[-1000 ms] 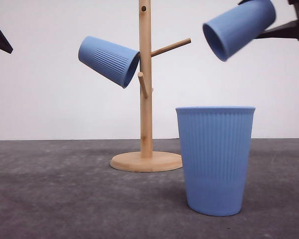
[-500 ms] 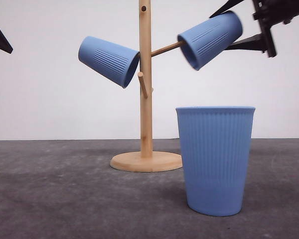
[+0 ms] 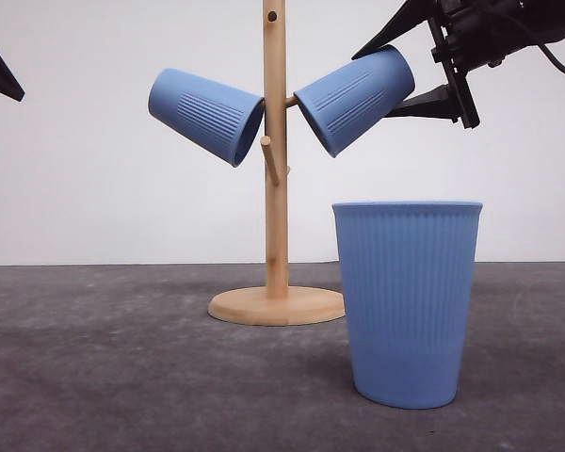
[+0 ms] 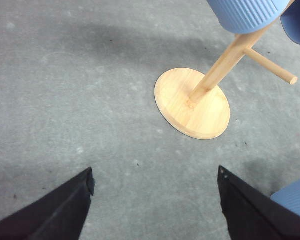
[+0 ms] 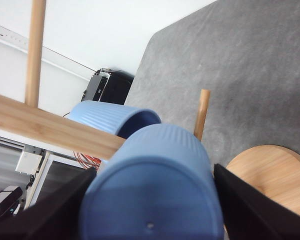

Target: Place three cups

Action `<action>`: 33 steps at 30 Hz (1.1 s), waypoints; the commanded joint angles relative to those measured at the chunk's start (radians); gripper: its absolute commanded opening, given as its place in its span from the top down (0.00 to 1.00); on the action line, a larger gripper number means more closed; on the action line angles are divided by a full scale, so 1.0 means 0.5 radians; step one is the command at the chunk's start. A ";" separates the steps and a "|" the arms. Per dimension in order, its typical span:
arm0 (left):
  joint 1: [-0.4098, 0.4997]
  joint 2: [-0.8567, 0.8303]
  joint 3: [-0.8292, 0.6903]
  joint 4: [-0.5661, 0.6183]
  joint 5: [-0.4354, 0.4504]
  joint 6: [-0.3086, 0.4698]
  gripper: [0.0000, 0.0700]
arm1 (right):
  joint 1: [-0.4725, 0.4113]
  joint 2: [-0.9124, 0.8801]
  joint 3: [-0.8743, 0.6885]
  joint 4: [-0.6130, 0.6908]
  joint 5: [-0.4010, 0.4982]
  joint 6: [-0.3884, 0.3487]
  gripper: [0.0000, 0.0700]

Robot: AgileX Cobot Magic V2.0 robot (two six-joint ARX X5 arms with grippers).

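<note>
Cups, three light-blue ribbed ones: one cup (image 3: 207, 115) hangs tilted at upper left of the front frame on the wooden rack (image 3: 276, 188), mouth toward the post; a second cup (image 3: 354, 99) is tilted at upper centre-right, its mouth over a peg and close to the post; a third cup (image 3: 407, 301) stands upright on the grey tabletop (image 3: 122, 377) in the lower right foreground. The right tool (image 3: 410, 75) reaches in from the upper right corner, angled down-left, its dark fingers clamped on either side of the second cup's base end; the arm behind is cut off by the frame. The left tool (image 4: 152, 200) hangs above the tabletop near the rack's round base, fingers spread wide, gripping nothing. No writing can be read.
</note>
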 commanded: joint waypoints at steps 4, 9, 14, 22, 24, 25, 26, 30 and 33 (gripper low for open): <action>-0.005 0.008 0.014 0.016 0.001 0.001 0.34 | 0.013 0.061 0.043 0.002 0.024 -0.058 0.40; -0.005 0.008 0.014 0.016 0.002 0.001 0.34 | 0.038 0.081 0.043 0.002 0.024 -0.060 0.40; -0.005 0.008 0.014 0.015 0.001 0.001 0.34 | 0.043 0.082 0.043 -0.002 0.024 -0.060 0.30; -0.005 0.008 0.014 0.015 0.001 0.001 0.34 | 0.043 0.082 0.043 -0.003 0.023 -0.072 0.28; -0.005 0.008 0.014 0.015 0.001 0.000 0.34 | 0.043 0.082 0.043 -0.002 0.019 -0.075 0.24; -0.005 0.008 0.014 0.015 0.001 0.001 0.34 | 0.042 0.081 0.043 -0.002 0.016 -0.075 0.21; -0.005 0.008 0.014 0.015 0.001 0.000 0.34 | 0.038 0.081 0.043 -0.002 0.015 -0.076 0.20; -0.005 0.008 0.014 0.015 0.001 0.000 0.34 | 0.009 0.065 0.043 -0.002 -0.006 -0.083 0.20; -0.005 0.008 0.014 0.015 0.002 0.000 0.34 | -0.023 0.031 0.043 -0.004 -0.033 -0.085 0.20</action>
